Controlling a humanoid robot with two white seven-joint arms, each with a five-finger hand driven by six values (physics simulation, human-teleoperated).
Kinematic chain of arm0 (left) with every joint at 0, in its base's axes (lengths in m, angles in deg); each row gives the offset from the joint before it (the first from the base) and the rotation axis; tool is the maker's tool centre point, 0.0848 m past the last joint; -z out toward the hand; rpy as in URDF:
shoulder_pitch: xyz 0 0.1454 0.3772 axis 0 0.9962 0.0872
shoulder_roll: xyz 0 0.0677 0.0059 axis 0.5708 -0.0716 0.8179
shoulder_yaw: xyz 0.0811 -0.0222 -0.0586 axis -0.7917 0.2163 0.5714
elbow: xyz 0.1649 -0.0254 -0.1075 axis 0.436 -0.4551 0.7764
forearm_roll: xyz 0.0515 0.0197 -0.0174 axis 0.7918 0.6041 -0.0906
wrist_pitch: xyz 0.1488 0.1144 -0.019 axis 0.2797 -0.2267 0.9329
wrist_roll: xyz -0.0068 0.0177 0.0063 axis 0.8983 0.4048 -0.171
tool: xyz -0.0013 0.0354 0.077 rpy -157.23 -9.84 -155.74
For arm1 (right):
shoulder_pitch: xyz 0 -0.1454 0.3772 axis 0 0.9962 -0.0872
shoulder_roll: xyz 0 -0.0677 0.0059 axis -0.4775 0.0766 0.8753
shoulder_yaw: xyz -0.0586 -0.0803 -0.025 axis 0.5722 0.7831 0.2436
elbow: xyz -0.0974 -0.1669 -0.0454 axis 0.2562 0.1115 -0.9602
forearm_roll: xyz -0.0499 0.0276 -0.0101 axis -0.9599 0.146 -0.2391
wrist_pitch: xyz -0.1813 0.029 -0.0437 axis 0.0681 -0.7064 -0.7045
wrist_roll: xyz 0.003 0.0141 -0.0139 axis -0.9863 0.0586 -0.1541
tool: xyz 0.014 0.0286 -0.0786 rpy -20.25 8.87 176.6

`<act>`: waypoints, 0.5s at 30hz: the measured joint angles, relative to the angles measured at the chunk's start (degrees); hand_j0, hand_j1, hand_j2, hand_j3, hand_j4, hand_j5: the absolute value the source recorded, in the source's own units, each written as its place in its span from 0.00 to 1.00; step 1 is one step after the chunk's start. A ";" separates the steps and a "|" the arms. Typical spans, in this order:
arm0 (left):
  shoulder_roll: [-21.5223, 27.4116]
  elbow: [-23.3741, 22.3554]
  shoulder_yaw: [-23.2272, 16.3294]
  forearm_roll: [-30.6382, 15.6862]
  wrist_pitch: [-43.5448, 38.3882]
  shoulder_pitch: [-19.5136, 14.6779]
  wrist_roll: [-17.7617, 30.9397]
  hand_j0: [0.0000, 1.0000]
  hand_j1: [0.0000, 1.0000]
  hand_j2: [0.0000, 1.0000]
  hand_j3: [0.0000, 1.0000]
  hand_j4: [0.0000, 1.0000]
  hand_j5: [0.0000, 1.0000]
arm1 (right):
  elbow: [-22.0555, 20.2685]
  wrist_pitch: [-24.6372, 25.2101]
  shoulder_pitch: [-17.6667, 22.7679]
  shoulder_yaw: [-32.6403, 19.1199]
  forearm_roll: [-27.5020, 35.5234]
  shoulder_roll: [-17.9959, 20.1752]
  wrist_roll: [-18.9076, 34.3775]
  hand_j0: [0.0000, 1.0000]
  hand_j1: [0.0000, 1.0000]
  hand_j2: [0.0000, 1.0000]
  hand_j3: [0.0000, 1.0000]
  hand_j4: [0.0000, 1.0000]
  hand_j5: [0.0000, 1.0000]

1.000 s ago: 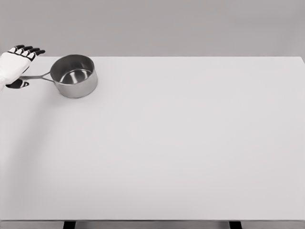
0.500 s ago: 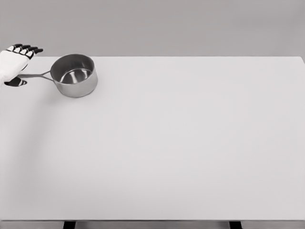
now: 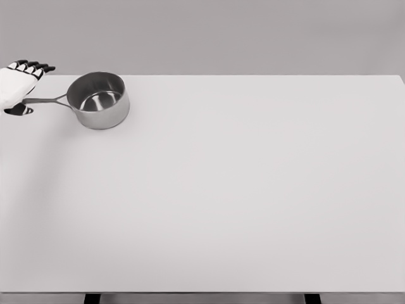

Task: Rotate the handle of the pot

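A steel saucepan [image 3: 99,100] stands at the far left of the white table [image 3: 240,190], close to its back edge. Its thin handle [image 3: 47,100] points left, nearly level. My left hand [image 3: 25,87] is at the picture's left edge, over the handle's tip. The four fingers [image 3: 33,66] stretch out above the handle and the thumb [image 3: 19,109] lies below it. The hand is open and does not clasp the handle. Whether the palm touches the tip is hidden. The right arm is out of view.
The table's left edge is out of view, and the back edge lies right behind the pot. Two dark table legs [image 3: 92,297] show under the front edge.
My left hand has drifted a little left, toward the picture's edge, uncovering more of the handle. The pot has barely moved.
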State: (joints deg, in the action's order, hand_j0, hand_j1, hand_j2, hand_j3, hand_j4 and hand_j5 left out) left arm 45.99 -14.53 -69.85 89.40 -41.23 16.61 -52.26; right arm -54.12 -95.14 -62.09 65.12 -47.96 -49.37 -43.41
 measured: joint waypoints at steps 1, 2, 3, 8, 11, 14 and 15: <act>-0.02 -0.05 -0.02 0.06 0.00 -0.09 -0.01 1.00 1.00 1.00 1.00 1.00 1.00 | 0.00 0.00 0.00 0.00 0.00 0.00 0.00 1.00 1.00 1.00 1.00 1.00 1.00; -0.06 -0.09 -0.04 0.18 0.00 -0.44 0.00 1.00 1.00 1.00 1.00 1.00 1.00 | 0.00 0.00 0.00 0.00 0.00 0.00 -0.01 1.00 1.00 1.00 1.00 1.00 1.00; -0.19 -0.13 -0.10 0.32 0.00 -0.97 -0.01 1.00 1.00 1.00 1.00 1.00 1.00 | 0.00 -0.01 0.00 0.00 0.00 0.00 -0.01 1.00 1.00 1.00 1.00 1.00 1.00; -0.60 -0.34 -1.30 0.63 0.00 -1.85 -0.03 1.00 1.00 1.00 1.00 1.00 1.00 | 0.00 0.00 0.00 0.00 0.00 0.00 -0.01 1.00 1.00 1.00 1.00 1.00 1.00; -0.73 -1.97 -1.90 0.64 0.00 -3.43 -0.30 1.00 1.00 1.00 1.00 1.00 1.00 | 0.00 0.00 0.00 0.00 0.00 0.00 -0.01 1.00 1.00 1.00 1.00 1.00 1.00; -0.81 -2.93 -2.37 0.69 0.00 -3.52 -0.59 1.00 1.00 1.00 1.00 1.00 1.00 | 0.00 0.00 0.09 0.00 0.00 0.00 -0.01 1.00 1.00 1.00 1.00 1.00 1.00; -0.82 -3.10 -2.45 0.70 0.00 -3.52 -0.64 1.00 1.00 1.00 1.00 1.00 1.00 | 0.00 0.00 0.00 0.00 0.00 0.00 -0.01 1.00 1.00 1.00 1.00 1.00 1.00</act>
State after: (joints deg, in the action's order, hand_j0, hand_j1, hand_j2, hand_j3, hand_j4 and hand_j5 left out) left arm 45.17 -17.63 -72.31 90.10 -41.23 13.09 -52.89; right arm -54.12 -95.14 -62.09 65.12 -47.96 -49.37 -43.42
